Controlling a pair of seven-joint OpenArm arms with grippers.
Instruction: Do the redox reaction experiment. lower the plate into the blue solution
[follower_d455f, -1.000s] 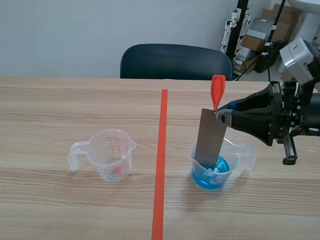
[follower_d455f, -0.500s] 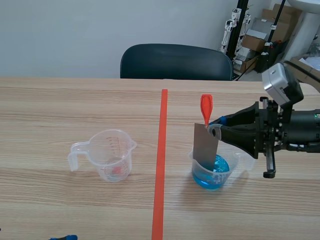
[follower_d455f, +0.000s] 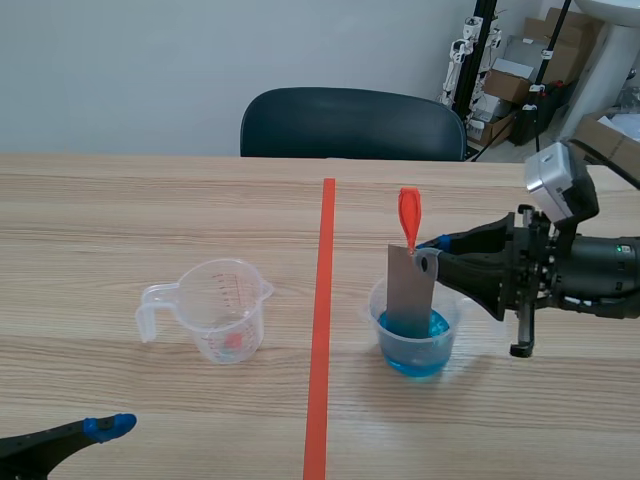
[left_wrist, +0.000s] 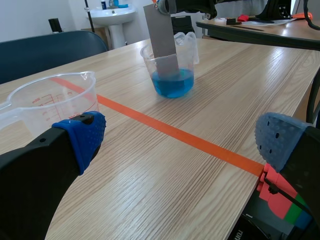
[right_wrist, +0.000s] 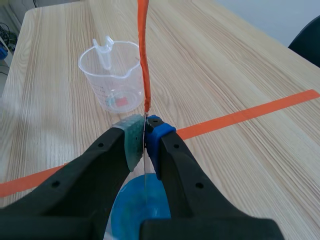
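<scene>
A grey metal plate (follower_d455f: 410, 292) with an orange-red strip (follower_d455f: 408, 218) at its top stands upright in a clear beaker (follower_d455f: 414, 338) of blue solution, its lower end in the liquid. My right gripper (follower_d455f: 428, 256) is shut on the plate's top corner, coming in from the right. In the right wrist view the plate is edge-on between the pads of the right gripper (right_wrist: 145, 134), with the blue solution (right_wrist: 140, 205) below. My left gripper (left_wrist: 180, 142) is open and holds nothing, low over the table's near left. Ahead of it are the beaker (left_wrist: 172, 75) and the plate (left_wrist: 161, 35).
An empty clear measuring cup (follower_d455f: 222, 312) stands left of the tape line (follower_d455f: 320, 330); in the left wrist view the cup (left_wrist: 55, 100) is just ahead of one finger. A dark chair (follower_d455f: 350, 122) is behind the table's far edge. One left fingertip (follower_d455f: 108, 428) shows low at the scene's left.
The right gripper came down and slightly left, lowering the plate into the blue solution. The left gripper opened, and its fingertip came into the scene's bottom left.
</scene>
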